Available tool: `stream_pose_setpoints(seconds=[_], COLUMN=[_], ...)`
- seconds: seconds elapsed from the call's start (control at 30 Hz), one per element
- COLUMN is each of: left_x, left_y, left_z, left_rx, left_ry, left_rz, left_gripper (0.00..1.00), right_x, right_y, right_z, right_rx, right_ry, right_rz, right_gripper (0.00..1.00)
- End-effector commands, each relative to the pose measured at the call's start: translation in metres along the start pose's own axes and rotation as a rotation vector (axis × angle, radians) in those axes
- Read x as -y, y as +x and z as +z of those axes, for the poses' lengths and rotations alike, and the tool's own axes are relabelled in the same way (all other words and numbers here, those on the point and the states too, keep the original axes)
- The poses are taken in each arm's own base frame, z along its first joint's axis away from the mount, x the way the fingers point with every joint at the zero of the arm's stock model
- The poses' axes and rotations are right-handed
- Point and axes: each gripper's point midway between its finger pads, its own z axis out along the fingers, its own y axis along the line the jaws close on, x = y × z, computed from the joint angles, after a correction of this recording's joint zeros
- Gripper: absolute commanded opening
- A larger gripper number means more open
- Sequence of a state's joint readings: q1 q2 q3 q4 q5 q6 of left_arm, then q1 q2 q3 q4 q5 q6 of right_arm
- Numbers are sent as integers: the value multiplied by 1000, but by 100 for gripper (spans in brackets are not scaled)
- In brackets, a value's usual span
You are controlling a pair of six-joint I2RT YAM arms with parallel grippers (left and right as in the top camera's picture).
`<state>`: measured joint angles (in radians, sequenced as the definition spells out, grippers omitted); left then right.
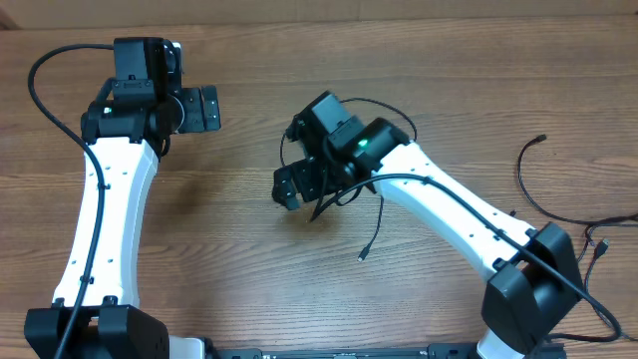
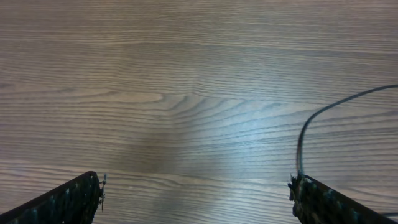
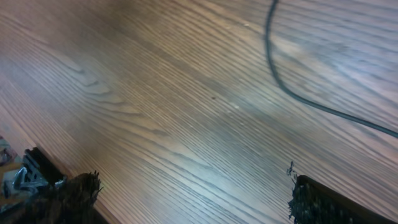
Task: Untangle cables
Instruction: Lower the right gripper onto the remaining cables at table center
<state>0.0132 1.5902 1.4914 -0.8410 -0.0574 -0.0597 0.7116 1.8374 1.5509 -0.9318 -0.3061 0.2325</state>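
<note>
1. Overhead shows the cables [image 1: 371, 234] lying on the table [image 1: 249, 289]: a centre strand [image 1: 377, 214] loops around and under the right arm [image 1: 449, 209], its plug end trailing toward the robot's side, and cords cross over each other at the far right
2. No knot shows in the open, and whatever lies beneath the arm is hidden. I judge the job partly done, with the centre strand left to draw straight
3. Right gripper [image 1: 288, 186] hangs with jaws wide apart over bare wood, holding nothing. Its wrist view shows a cable just beyond the fingers
4. Left gripper [image 1: 206, 108] is likewise spread wide and empty, well apart from the centre strand
</note>
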Motion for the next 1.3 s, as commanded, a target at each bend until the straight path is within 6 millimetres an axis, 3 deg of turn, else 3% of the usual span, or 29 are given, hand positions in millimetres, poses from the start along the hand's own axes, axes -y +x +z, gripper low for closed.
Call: stream_pose_setpoints(seconds=[0.0, 0.1, 0.23, 0.37, 0.47, 0.6, 0.8, 1.27], left_x=[-6, -1, 1, 26, 31, 18, -13, -15], left_y=[-3, -2, 17, 27, 29, 31, 30, 30], left_z=[0, 1, 0, -3, -7, -10, -9, -8], left_rx=[5, 1, -77, -97, -87, -73, -74, -74], left_ry=[-38, -7, 5, 181, 283, 352, 306, 300], left_rz=[23, 16, 35, 298, 330, 332, 280, 279], left_gripper=[100, 100, 100, 100, 100, 99, 99, 100], right_x=[-5, 0, 11, 15, 17, 21, 31, 56], right_y=[-10, -14, -17, -18, -19, -16, -12, -37], right_z=[-1, -1, -2, -2, 0, 10, 35, 85], right_rx=[39, 59, 77, 85, 83, 62, 18, 107], right_ry=[13, 42, 104, 127, 134, 142, 157, 281], right_rz=[10, 24, 25, 30, 31, 40, 54, 16], right_gripper=[100, 100, 100, 100, 100, 100, 100, 92])
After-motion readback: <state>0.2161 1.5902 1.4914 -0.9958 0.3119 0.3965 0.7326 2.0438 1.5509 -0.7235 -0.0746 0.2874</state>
